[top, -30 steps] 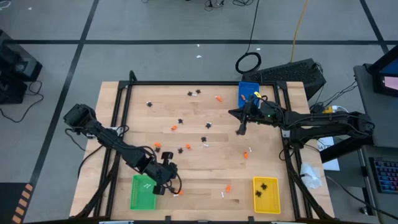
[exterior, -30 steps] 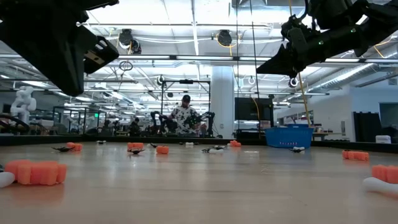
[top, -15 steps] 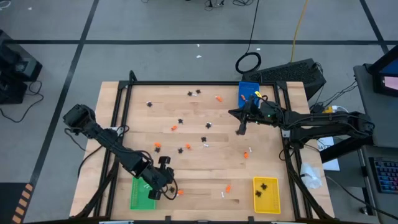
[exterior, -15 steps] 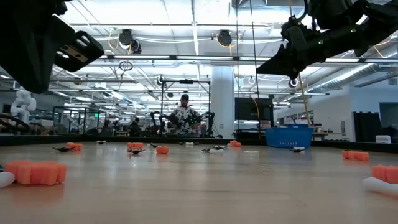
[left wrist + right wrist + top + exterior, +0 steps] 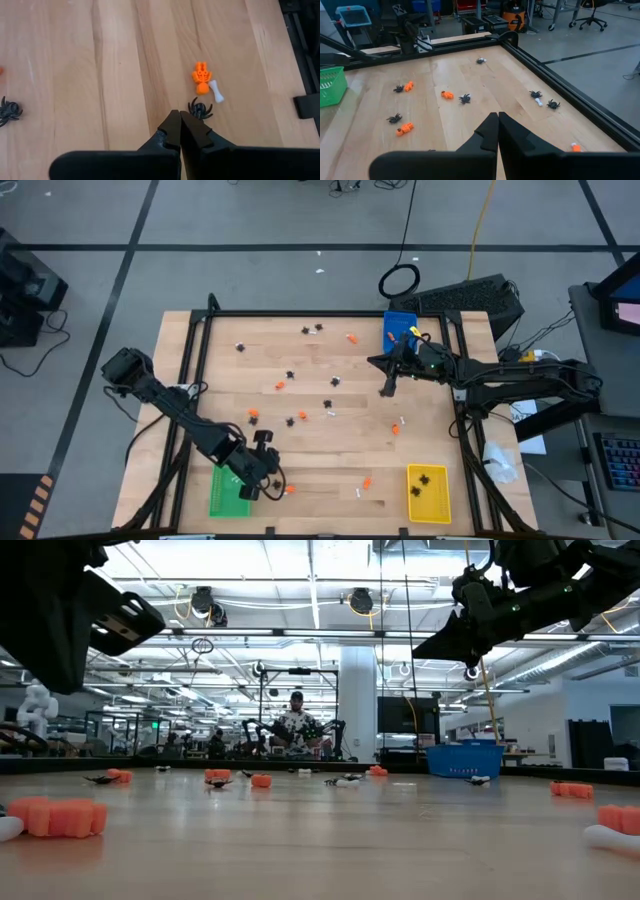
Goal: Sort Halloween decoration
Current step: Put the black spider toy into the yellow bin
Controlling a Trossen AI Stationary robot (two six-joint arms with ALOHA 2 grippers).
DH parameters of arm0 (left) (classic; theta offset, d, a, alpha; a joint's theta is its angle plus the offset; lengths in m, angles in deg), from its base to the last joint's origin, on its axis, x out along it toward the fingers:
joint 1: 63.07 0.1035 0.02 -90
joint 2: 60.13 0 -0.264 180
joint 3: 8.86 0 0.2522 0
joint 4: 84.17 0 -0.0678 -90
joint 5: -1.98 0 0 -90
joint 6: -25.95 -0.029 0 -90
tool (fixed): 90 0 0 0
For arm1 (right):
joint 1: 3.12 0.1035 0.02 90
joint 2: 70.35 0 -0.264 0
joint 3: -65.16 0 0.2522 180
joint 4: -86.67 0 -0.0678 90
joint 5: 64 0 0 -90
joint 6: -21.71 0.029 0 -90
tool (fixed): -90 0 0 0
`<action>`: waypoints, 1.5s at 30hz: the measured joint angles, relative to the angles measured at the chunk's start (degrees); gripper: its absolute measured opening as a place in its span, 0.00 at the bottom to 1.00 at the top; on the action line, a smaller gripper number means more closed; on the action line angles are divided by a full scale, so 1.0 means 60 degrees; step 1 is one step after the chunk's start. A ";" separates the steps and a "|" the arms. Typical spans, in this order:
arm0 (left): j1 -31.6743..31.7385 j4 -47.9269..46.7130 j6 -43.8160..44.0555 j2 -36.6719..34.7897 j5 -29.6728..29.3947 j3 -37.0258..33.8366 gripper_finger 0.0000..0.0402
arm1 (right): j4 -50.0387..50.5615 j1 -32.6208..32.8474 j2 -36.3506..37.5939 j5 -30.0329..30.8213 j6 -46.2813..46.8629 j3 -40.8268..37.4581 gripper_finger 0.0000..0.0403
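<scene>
Small trinkets lie scattered on the wooden table: orange lumps (image 5: 280, 386), black spiders (image 5: 290, 375) and white bones (image 5: 359, 493). My left gripper (image 5: 253, 484) is shut and hangs at the right edge of the green tray (image 5: 228, 490). In the left wrist view its fingers (image 5: 176, 120) show nothing between them. Just beyond them lie a black spider (image 5: 200, 108), an orange skeleton-like lump (image 5: 201, 80) and a white bone (image 5: 216, 91). My right gripper (image 5: 385, 390) is shut and hovers above the table's far right part, with nothing between its fingers (image 5: 497, 121).
A yellow tray (image 5: 428, 492) holding black spiders sits at the near right corner. A blue tray (image 5: 400, 328) sits at the far right corner. A black frame (image 5: 300, 314) rims the table. In the low view, orange lumps (image 5: 62, 817) lie close to the camera.
My left gripper has moved a short way toward the table's near left, from beside the green tray to its right edge, and then held still. Its fingers stay shut. The right arm has kept still.
</scene>
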 joint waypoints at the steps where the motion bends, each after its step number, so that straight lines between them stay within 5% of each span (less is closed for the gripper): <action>1: 0.0000 -0.0003 0.0000 0.0000 -0.0001 0.0000 0.00 | 0.0000 0.0000 0.0000 0.0000 0.0002 0.0000 0.00; 45: -0.0499 -0.0221 0.1005 0.0000 0.0470 -0.0007 0.00 | -0.0007 -0.0004 0.0000 0.0000 0.0002 0.0003 0.00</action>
